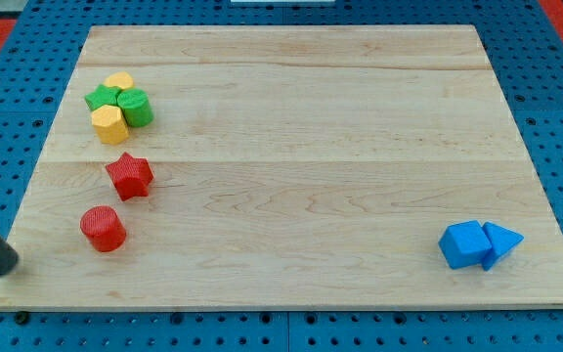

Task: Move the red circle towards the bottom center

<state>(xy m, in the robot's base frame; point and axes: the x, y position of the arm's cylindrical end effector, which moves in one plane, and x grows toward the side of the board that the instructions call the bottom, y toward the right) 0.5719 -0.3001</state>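
Observation:
The red circle (103, 228) is a short red cylinder standing near the wooden board's lower left. A red star (129, 176) stands just above it, apart from it. My tip (6, 266) shows as a dark rod end at the view's left edge, by the board's lower left corner. It lies to the left of and a little below the red circle, with a clear gap between them.
A cluster at the upper left holds a green star (102, 97), a green cylinder (136, 108), a yellow hexagon (109, 124) and a yellow block (119, 81). A blue cube (464, 244) and blue triangle (502, 241) touch at the lower right. The board (301, 156) lies on blue pegboard.

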